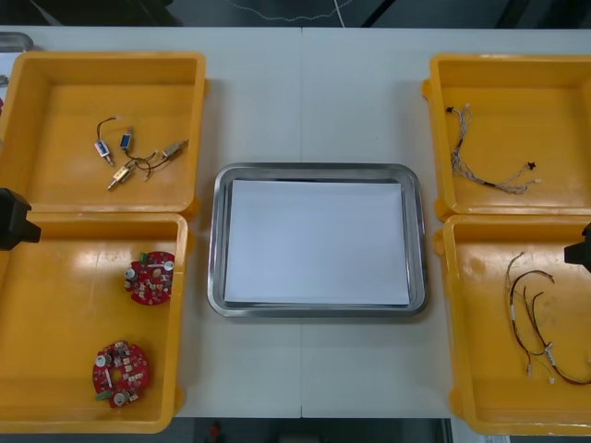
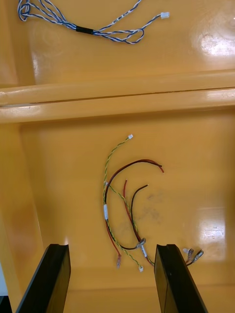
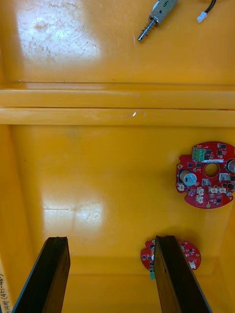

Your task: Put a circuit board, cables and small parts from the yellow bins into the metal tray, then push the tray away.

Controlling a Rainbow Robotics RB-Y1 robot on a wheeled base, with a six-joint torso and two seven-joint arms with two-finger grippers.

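The light table (image 1: 305, 92) carries four yellow bins, with the metal tray (image 1: 215, 240) between them, white inside and holding nothing yet. By my reading the first pick is still to come. The near left bin (image 1: 55, 314) holds two round red circuit boards (image 1: 150, 278), flat and well apart, studded with small components. The left gripper (image 3: 111, 239) hangs over that bin with its fingers apart, at the bin's far left edge in the front view. The boards lie to its right and nearer, toward the tray, so the left arm is plainly the closer one for a board. Being round, a board offers no long axis to line up with. The right gripper (image 2: 112, 247), fingers also apart, hovers over the near right bin (image 1: 480, 305). There the red and yellow cables (image 2: 125, 210) sprawl loosely on the bin floor, running mostly far to near. A twisted blue and white cable (image 1: 485, 166) lies in the far right bin (image 1: 499, 83). Small metal parts (image 1: 138, 152) lie in the far left bin (image 1: 55, 111).
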